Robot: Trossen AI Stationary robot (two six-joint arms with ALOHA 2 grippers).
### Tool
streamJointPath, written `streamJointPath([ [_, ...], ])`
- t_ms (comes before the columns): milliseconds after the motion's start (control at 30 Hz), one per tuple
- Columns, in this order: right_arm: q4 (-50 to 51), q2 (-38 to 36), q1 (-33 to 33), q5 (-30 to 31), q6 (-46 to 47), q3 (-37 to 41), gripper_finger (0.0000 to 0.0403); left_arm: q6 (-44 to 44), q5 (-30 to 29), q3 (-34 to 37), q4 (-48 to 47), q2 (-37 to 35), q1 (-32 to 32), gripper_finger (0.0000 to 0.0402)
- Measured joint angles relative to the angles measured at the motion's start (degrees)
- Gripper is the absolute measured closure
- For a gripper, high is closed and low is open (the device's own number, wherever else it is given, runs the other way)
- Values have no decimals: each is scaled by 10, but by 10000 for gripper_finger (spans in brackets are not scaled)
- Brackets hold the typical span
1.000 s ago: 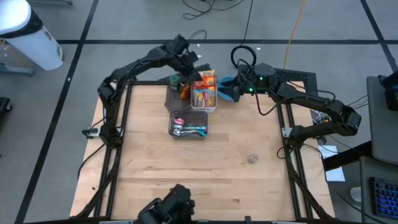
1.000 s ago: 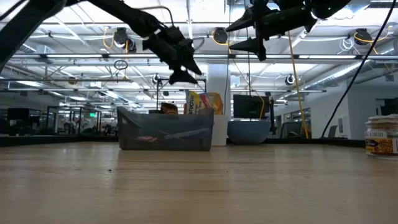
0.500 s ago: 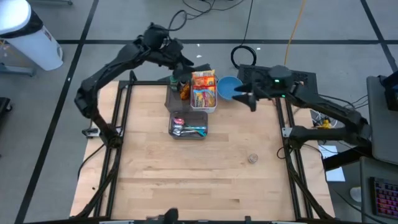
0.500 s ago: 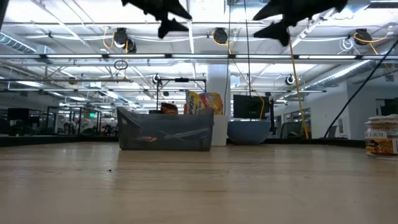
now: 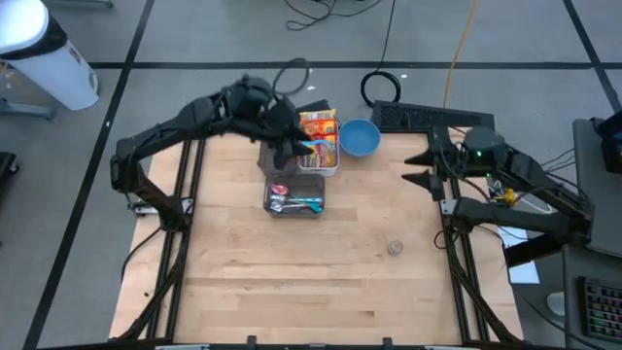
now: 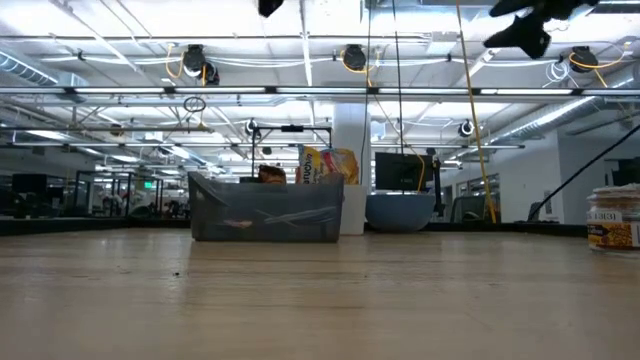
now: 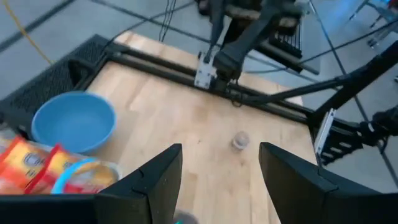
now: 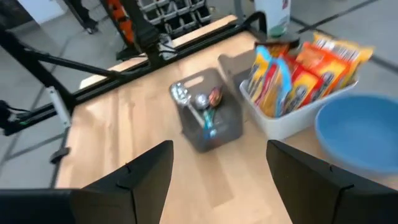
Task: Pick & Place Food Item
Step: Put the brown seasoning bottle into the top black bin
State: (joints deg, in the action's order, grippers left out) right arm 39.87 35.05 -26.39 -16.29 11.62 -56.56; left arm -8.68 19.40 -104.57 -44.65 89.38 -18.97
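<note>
The food item, a small round container (image 5: 396,248), stands on its base on the wooden table toward the right; it also shows in the left wrist view (image 7: 240,141) and at the low view's right edge (image 6: 613,222). My left gripper (image 5: 289,158) hangs open high over the bins at the back, nothing between its fingers (image 7: 217,180). My right gripper (image 5: 417,173) is open too, high above the table's right edge (image 8: 217,180), pointing toward the bins. Both show only at the top of the low view, the left gripper (image 6: 270,6) and the right gripper (image 6: 520,35).
At the back stand a white bin of orange snack packets (image 5: 318,146), a grey bin with cutlery (image 5: 294,197) in front of it, and a blue bowl (image 5: 360,136) to their right. Bare wood lies across the table's near half (image 5: 292,282).
My left gripper has risen almost out of the low view and come from beyond the far edge toward the near side, over the bins. My right gripper has drawn back from beside the blue bowl toward the table's right edge. Both stayed open.
</note>
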Motion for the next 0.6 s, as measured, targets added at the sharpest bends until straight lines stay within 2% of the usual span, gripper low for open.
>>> streamJointPath([
  [167, -31, -72, 32, -2, 69, 97, 149, -39, -89, 1, 63, 10, 87, 179],
  [300, -135, -117, 72, -6, 139, 201, 149, -67, -137, 9, 114, 13, 143, 179],
  [433, -258, -129, 136, -20, 193, 285, 149, -112, -171, 26, 132, 18, 182, 179],
  [600, -273, -125, 233, 10, 192, 317, 149, -161, -208, 46, 133, 18, 212, 179],
])
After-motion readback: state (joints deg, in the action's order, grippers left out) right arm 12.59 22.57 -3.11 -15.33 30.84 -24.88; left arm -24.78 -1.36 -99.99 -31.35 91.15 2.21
